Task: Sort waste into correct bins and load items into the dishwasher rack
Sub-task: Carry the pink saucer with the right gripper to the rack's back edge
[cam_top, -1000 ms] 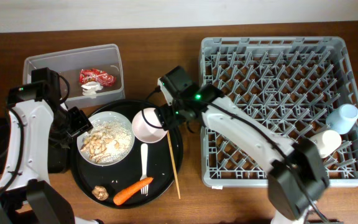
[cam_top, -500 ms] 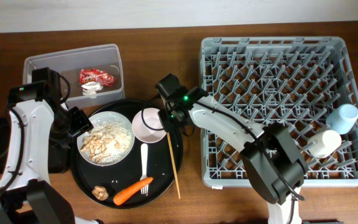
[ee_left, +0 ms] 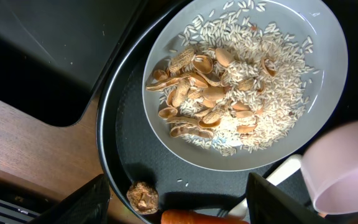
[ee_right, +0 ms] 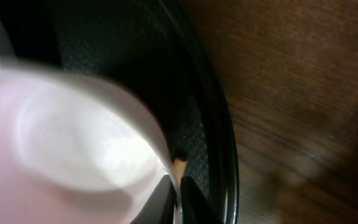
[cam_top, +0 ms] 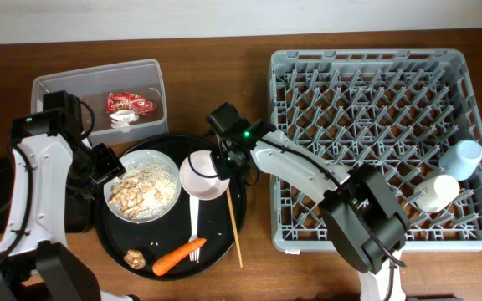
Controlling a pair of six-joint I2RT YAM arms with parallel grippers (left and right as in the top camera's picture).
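Your right gripper [cam_top: 223, 161] is pinching the rim of the pink bowl [cam_top: 199, 174], jaws closed on that thin edge alone. The bowl is sitting on the black tray [cam_top: 243, 201] just under the tool, and the rack [cam_top: 366, 57] is lying well off to its side. You are risking the bowl pivoting or slipping free in a lift. The chopstick [cam_top: 233, 219] is lying just beside the fingertips and may get dragged. Your left gripper [cam_top: 107, 164] is hanging open above the plate [cam_top: 176, 170], holding nothing.
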